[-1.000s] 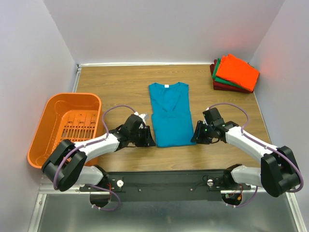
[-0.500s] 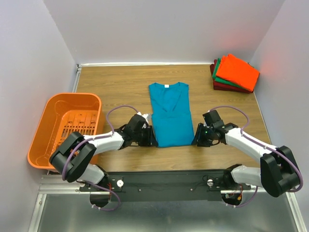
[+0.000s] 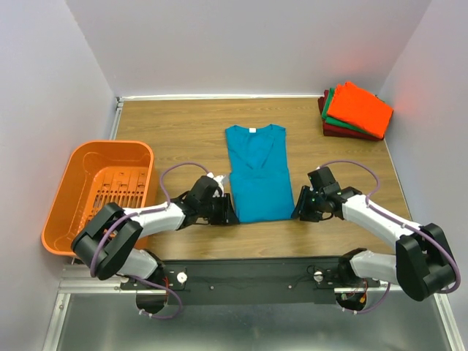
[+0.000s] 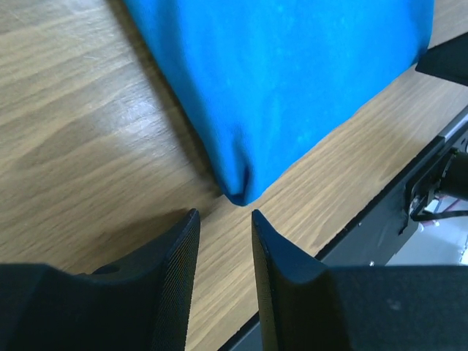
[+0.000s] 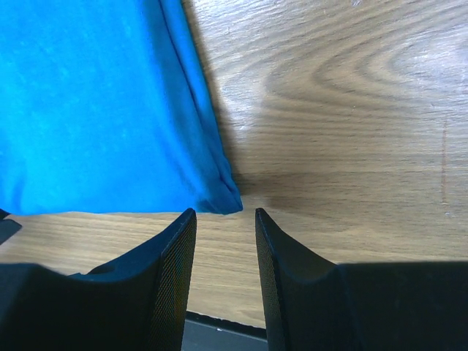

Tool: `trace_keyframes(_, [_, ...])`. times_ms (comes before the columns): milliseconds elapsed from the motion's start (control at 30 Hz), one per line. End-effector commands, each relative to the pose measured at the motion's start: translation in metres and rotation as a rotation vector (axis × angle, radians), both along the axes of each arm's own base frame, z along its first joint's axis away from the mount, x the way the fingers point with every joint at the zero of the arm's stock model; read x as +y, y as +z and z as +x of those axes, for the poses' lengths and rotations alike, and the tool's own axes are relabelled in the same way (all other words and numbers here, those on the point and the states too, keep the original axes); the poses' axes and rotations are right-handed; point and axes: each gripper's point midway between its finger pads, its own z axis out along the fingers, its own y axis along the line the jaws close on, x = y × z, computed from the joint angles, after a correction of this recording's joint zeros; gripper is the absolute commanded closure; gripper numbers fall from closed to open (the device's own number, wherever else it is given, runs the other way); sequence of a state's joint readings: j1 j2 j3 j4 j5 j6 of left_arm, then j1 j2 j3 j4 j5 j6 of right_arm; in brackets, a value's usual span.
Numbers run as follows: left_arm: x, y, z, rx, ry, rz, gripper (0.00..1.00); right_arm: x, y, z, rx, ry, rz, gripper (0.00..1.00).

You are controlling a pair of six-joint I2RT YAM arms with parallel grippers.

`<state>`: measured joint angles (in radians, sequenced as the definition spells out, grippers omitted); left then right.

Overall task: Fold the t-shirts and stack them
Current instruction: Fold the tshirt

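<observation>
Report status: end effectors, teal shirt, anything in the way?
Left end effector open, empty, at near-left corner of shirt; right end effector open, empty, at near-right corner. Shirt flat, ungripped. Nothing in the way; stack, basket off to the sides.

The teal-blue t-shirt [image 3: 256,175] lies flat mid-table, sleeves apparently folded in; orange, green and dark red t-shirts [image 3: 356,110] sit stacked far right.

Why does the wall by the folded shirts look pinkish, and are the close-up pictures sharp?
Overhead view: the orange shirt seems to tint the right wall reddish; lighting is even. Left wrist view: the teal shirt casts a soft shadow on the table, whose wood shows a pale sheen; the fingers look dark but crisp. Right wrist view: a similar shadow beside the shirt's edge, grain sharp.
</observation>
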<state>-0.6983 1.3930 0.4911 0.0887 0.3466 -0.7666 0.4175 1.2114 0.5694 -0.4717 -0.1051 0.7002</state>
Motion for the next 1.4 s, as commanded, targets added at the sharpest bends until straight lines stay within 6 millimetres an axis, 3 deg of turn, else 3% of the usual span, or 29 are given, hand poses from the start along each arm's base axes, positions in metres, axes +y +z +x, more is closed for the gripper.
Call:
trace_keyframes(0, [-0.003,0.008,-0.009,-0.021,-0.050,-0.043,0.57,-0.001,0.009,0.010,-0.044,-0.026,-0.003,0.55])
trace_keyframes(333, [-0.016,0.019,0.001,-0.040,-0.030,-0.109,0.56,-0.002,0.006,0.011,-0.043,-0.032,-0.013,0.55])
trace_keyframes(800, [-0.021,-0.006,0.005,0.017,0.010,-0.079,0.57,0.000,-0.005,0.014,-0.039,-0.053,-0.001,0.55])
trace_keyframes(1100, [-0.016,-0.018,0.001,0.058,0.031,-0.024,0.79,0.002,-0.016,0.008,-0.015,-0.069,0.023,0.56])
trace_keyframes(1133, [-0.016,-0.017,0.002,0.053,0.032,-0.018,0.81,0.002,-0.017,0.007,-0.014,-0.070,0.025,0.58])
trace_keyframes(1300, [-0.013,-0.011,0.001,0.048,0.026,0.004,0.89,0.005,-0.016,0.002,-0.007,-0.070,0.050,0.87])
trace_keyframes(1367, [-0.012,-0.009,0.001,0.044,0.026,0.008,1.00,0.006,-0.016,-0.001,-0.004,-0.064,0.061,0.96])
